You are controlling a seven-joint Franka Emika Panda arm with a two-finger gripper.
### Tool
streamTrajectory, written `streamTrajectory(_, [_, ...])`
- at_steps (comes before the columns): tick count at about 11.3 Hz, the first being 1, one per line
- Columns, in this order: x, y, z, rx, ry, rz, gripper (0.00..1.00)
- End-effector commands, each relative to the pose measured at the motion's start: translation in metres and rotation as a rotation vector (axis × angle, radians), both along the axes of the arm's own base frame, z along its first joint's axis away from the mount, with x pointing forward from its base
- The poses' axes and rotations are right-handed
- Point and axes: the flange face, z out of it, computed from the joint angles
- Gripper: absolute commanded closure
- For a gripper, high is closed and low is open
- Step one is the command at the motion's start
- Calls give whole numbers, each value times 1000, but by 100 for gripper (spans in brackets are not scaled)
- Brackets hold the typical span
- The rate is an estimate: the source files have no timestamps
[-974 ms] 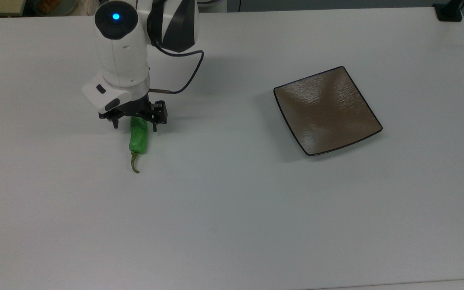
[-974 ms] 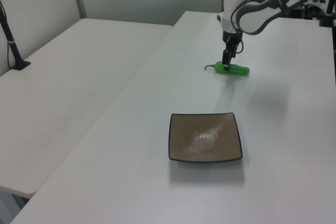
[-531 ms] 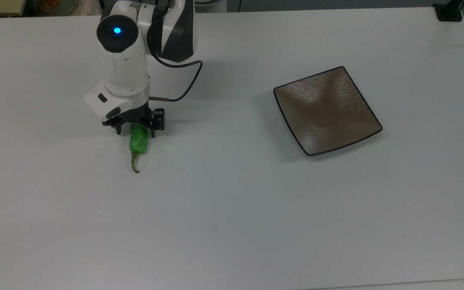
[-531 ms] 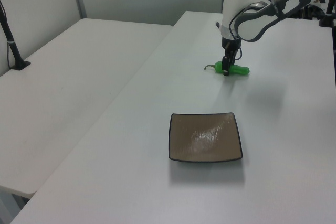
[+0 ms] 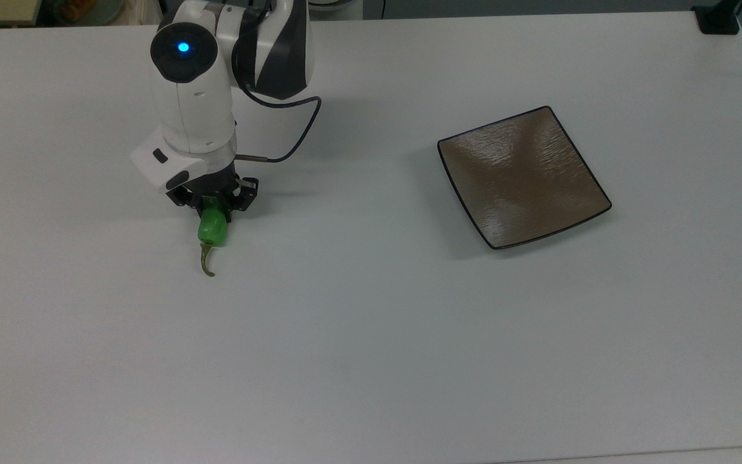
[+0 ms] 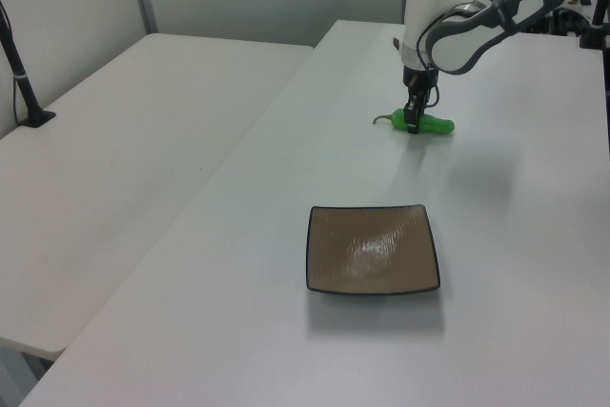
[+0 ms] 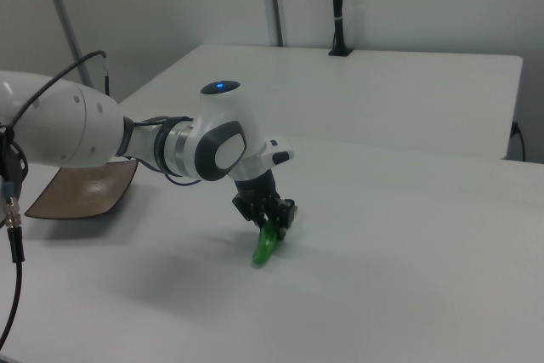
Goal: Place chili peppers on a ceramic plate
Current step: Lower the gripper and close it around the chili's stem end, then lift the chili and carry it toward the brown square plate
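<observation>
The bright green chili pepper lies on the white table at the top view's left, its olive stem pointing toward the near edge. My gripper stands upright over the pepper's middle, a little toward the stem, shut on it. The right view shows the chili pepper slanting down from the gripper toward the tabletop. In the left view the gripper pinches the chili pepper near its stem end. The square brown ceramic plate sits bare far off at the top view's right, and shows as the plate and the plate in the side views.
A black cable loops from my wrist. A black post base stands at the table's far right corner. A second white table with a black pole adjoins in the left view. Open tabletop lies between pepper and plate.
The fingers have drawn together onto the pepper. The pepper has shifted slightly toward the top view's left, and my wrist has sunk a little.
</observation>
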Motion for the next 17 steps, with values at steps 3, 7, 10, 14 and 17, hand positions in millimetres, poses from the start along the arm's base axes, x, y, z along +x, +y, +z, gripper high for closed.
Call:
streamTrajectory(3, [-1, 9, 50, 45, -34, -14, 82])
streamTrajectory(7, [1, 15, 107, 143, -25, -61, 81])
streamTrajectory(10, [6, 36, 136, 221, -25, -66, 81])
streamTrajectory(14, [3, 127, 142, 273, -2, -32, 81])
streamTrajectory(17, [-7, 191, 155, 305, -7, -5, 81])
